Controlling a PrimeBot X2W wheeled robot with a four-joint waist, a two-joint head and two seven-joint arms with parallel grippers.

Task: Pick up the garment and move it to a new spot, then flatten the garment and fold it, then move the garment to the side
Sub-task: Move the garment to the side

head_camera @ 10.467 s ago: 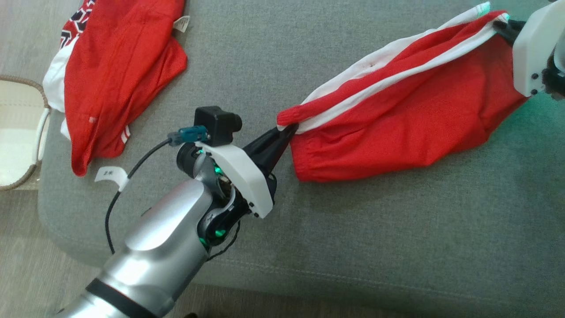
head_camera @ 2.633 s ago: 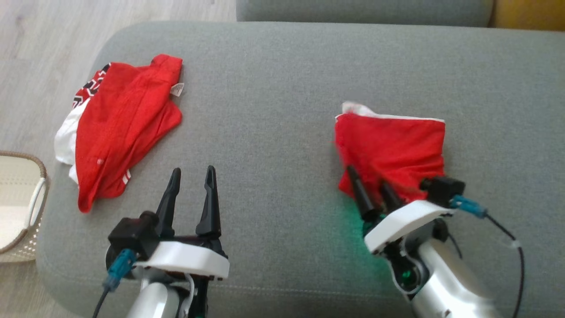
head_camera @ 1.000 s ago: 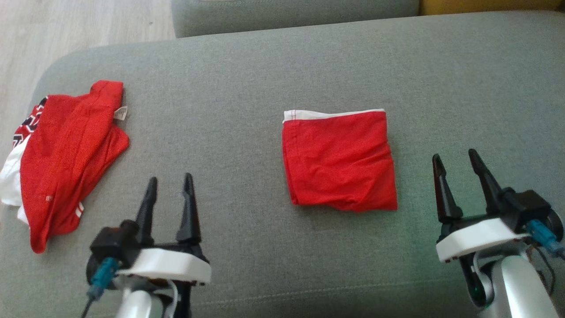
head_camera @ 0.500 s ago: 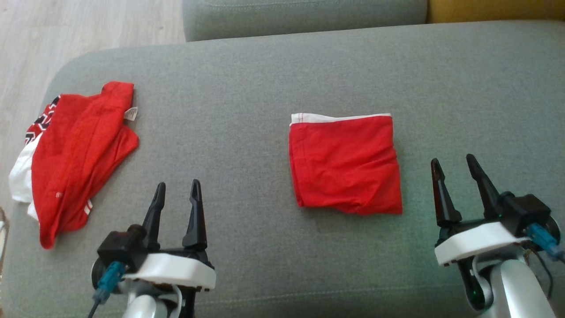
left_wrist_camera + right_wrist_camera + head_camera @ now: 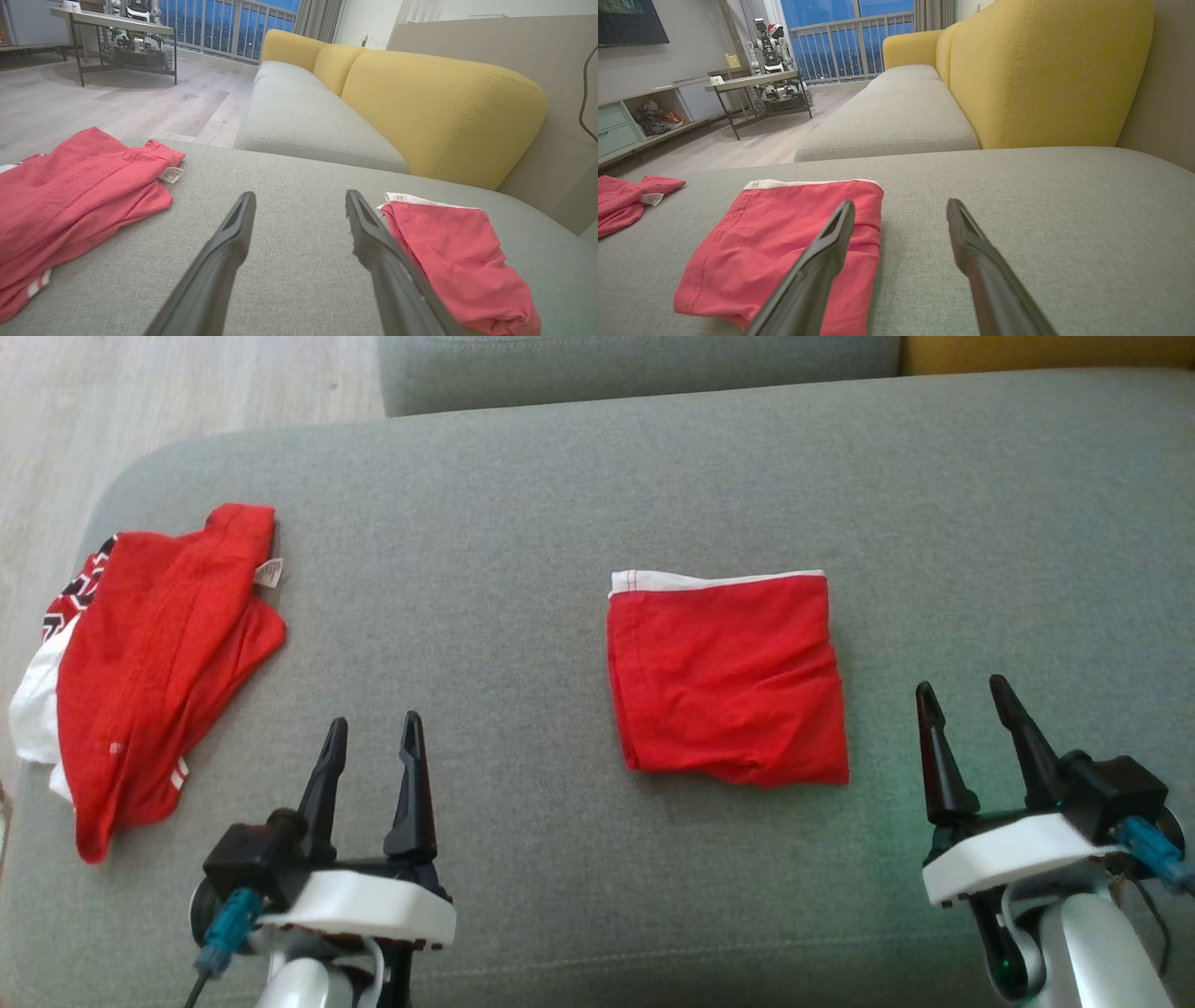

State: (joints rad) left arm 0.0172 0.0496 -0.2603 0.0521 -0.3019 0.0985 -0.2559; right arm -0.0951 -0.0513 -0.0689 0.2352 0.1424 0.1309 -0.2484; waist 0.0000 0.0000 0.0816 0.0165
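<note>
The garment (image 5: 726, 679) is a red cloth with a white band along its far edge, folded into a neat square and lying flat on the grey sofa seat (image 5: 523, 616). It also shows at the right of the left wrist view as the garment (image 5: 460, 254) and at the left of the right wrist view as the garment (image 5: 780, 242). My left gripper (image 5: 372, 728) stands open near the seat's front edge, well left of the fold. My right gripper (image 5: 962, 693) is open too, just right of the fold and apart from it. Neither holds anything.
A second red and white garment (image 5: 149, 663) lies crumpled at the seat's far left. A yellow backrest (image 5: 439, 112) rises behind, and another grey cushion (image 5: 635, 364) adjoins at the back. Wood floor (image 5: 140, 392) lies beyond the left end. A metal table (image 5: 756, 93) stands across the room.
My right gripper let go of the folded garment and drew back to its right. Over the last second the head view shifted slightly; both grippers stay open, the left nearly still and the right moving slowly.
</note>
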